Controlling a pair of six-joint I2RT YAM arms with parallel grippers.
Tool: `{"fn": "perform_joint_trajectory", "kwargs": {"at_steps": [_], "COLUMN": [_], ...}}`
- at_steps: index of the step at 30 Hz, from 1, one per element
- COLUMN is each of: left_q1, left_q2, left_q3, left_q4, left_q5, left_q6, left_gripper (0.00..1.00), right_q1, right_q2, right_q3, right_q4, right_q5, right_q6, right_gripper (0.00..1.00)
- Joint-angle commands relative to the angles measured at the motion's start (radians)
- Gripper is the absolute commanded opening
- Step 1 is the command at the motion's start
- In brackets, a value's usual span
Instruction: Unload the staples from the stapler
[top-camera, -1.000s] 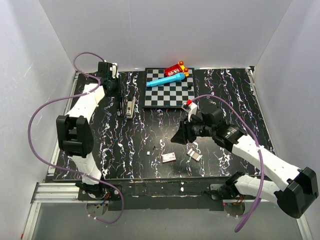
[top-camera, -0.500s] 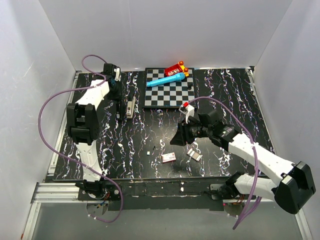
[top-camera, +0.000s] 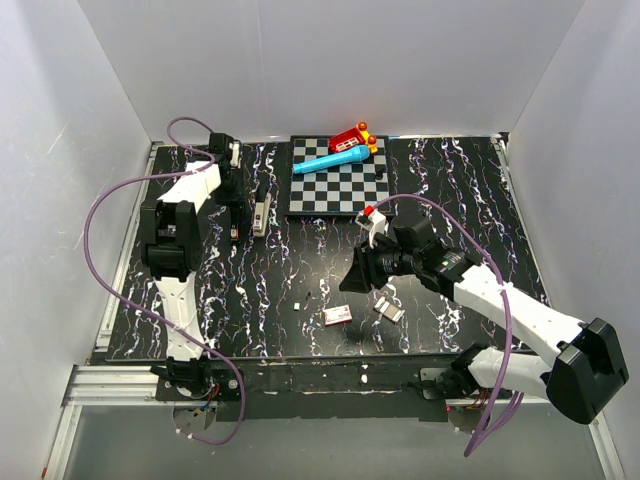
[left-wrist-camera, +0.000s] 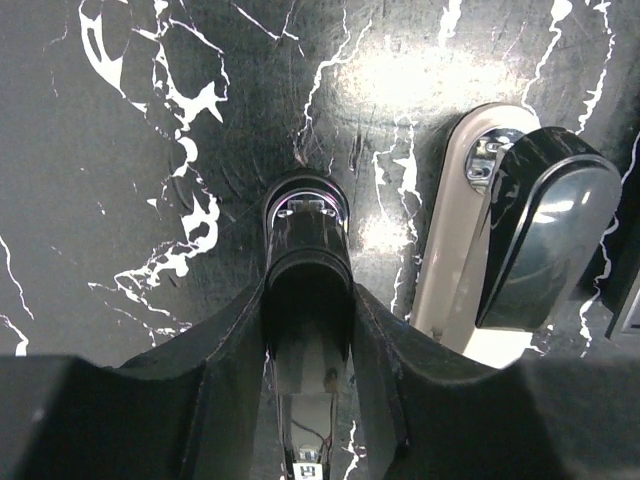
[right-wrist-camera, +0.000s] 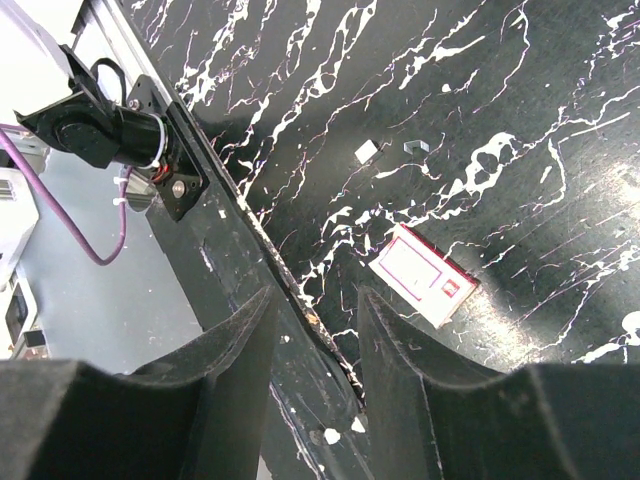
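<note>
Clamping the black stapler (left-wrist-camera: 305, 235) in the left gripper (left-wrist-camera: 308, 330), just beside the other stapler (left-wrist-camera: 540, 225). Hovering the right gripper (right-wrist-camera: 315, 320) with jaws parted, gripping nothing.

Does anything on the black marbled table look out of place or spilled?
Yes. Short silvery staple strips lie loose near the small white-and-red box, and tiny pale scraps are scattered nearby, like spilled debris.

Bright, even light, with glare on the glossy tabletop (left-wrist-camera: 420, 70).

Black marbled table (top-camera: 450, 180), staplers (top-camera: 261, 212), staples (top-camera: 389, 309), checkerboard (top-camera: 330, 190), small box (top-camera: 338, 314) (white and red)
</note>
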Motion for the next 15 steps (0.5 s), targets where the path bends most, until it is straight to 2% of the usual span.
{"fn": "perform_joint_trajectory", "kwargs": {"at_steps": [1, 7, 15], "left_q1": [0.007, 0.007, 0.007], "left_q2": [-0.023, -0.058, -0.220], "left_q3": [0.006, 0.006, -0.015], "left_q4": [0.058, 0.069, 0.068], "left_q5": [-0.008, -0.053, -0.059], "left_q6": [-0.011, 0.003, -0.002], "left_gripper": [0.38, 0.49, 0.54], "right_q1": [-0.003, -0.003, -0.003], "right_q2": [0.002, 0.016, 0.004], "right_q3": [-0.008, 0.001, 0.033], "right_q4": [0.045, 0.045, -0.017], "right_q5": [-0.013, -0.016, 0.007], "right_q6": [-0.012, -0.003, -0.013], "right_gripper": [0.47, 0.47, 0.49]}}
